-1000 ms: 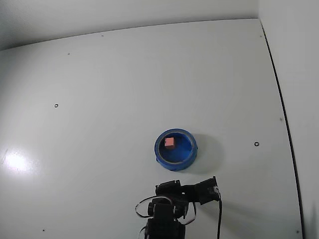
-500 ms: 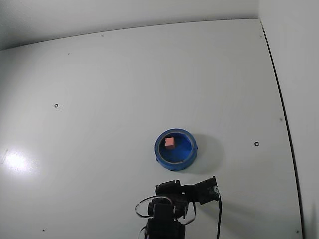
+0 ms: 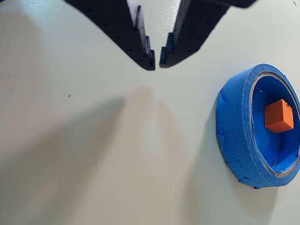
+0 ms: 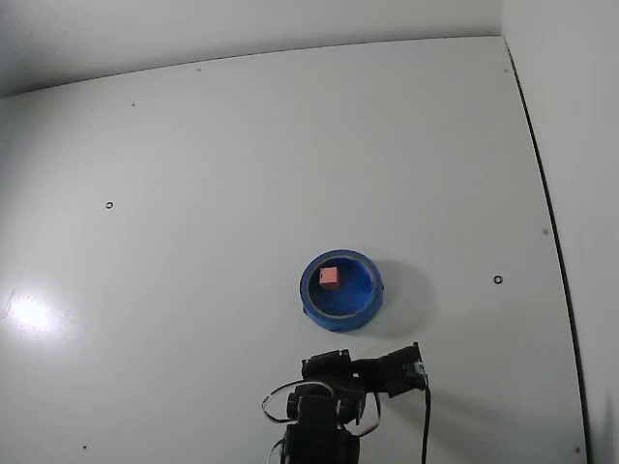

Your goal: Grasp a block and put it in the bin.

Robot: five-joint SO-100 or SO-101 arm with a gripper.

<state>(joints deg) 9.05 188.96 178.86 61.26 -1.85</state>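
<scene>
Inside the bin (image 3: 234, 136) sits the block (image 3: 279, 116), bin edge cropped; claw (image 3: 157, 60) nearly clenched, empty.

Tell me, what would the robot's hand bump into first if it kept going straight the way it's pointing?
Probably just the bare white table. The hand is nearly shut and empty, and the round blue bowl holding the small orange-red cube sits off to the right in the wrist view.

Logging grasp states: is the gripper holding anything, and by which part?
Nothing is held. The gripper is nearly closed and empty; the block lies in the bin.
</scene>
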